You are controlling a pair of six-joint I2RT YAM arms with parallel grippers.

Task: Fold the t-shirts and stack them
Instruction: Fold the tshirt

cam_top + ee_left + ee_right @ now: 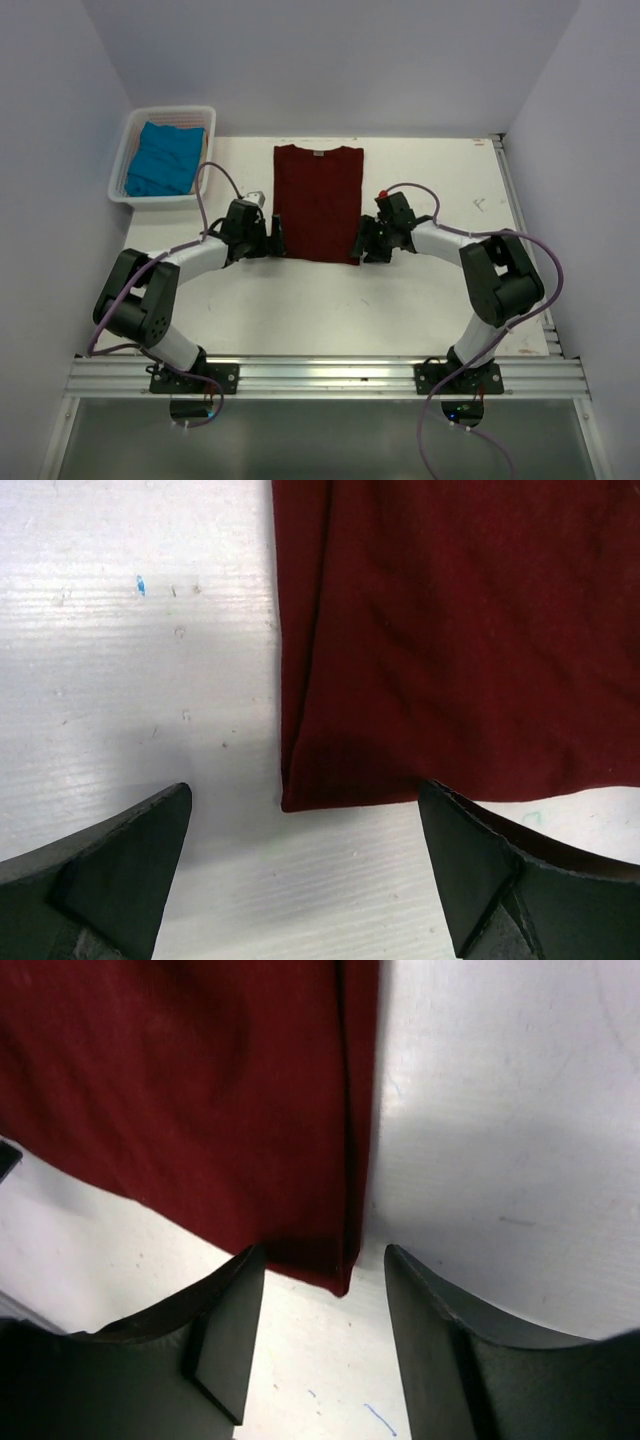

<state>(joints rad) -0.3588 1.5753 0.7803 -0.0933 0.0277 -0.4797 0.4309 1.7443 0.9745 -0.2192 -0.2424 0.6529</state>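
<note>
You had the maroon t-shirt (318,203) narrowed to a strip mid-worktop (440,190), left claw (274,238) wide apart at its near-left corner, right claw (362,243) apart astride the near-right, and the teal t-shirt (163,160) lay in the far-left basket (200,112), so most folding and all stacking remained.

The larger t-shirt (318,203) is lying flat mid-table (440,290), collar toward the far edge. The other t-shirt (163,160) is sitting in the basket (117,180) at the far left corner. The left gripper (274,239) and right gripper (362,243) are flanking the larger shirt's near corners.
</note>
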